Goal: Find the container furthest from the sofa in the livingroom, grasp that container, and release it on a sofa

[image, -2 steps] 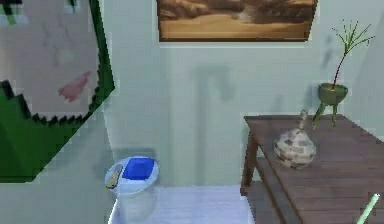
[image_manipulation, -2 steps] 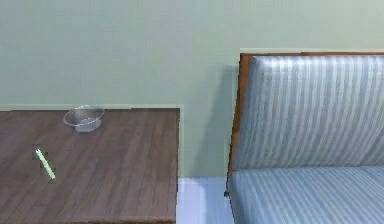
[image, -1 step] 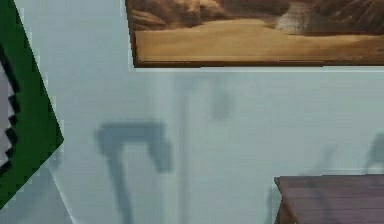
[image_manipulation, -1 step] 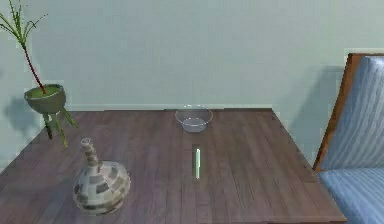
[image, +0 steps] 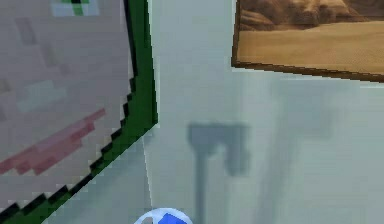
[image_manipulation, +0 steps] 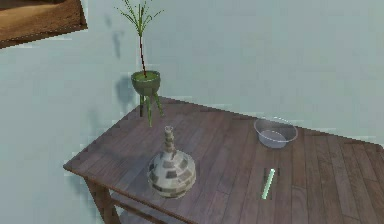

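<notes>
Bowl [image_manipulation: 275,133] on table [image_manipulation: 225,145] (vase [image_manipulation: 172,172] nearby)

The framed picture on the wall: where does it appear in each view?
Forward view: the framed picture sits at the top right corner.
Arm side view: it is at the top left corner, left of the potted plant.
Shared landmark: the pale wall behind it.
</notes>
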